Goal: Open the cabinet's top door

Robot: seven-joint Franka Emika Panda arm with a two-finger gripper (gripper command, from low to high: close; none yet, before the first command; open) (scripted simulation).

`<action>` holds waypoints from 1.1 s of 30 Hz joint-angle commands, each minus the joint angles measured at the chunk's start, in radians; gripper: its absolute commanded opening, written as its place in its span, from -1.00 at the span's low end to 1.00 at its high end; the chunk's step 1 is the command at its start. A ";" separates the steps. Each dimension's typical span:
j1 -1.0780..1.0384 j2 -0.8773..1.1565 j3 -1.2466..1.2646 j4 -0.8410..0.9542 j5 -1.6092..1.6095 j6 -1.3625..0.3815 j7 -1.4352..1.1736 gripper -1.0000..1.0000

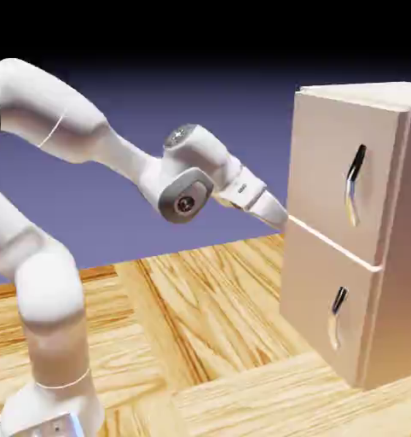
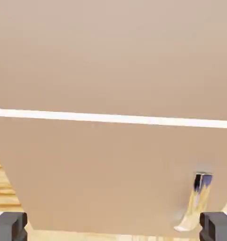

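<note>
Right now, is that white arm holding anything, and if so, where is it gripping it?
Nothing is held. The end effector is open, near the seam at the cabinet front's left edge, well short of the top door handle.

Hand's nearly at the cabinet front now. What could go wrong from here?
The hand points at the seam between the two panels, not at the top door's handle; pushing on could ram the flat wood. The hand view shows only the lower handle, so it might grab the wrong one.
</note>
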 commanded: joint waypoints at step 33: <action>0.526 -0.270 -0.602 0.219 -1.435 -0.100 -0.599 1.00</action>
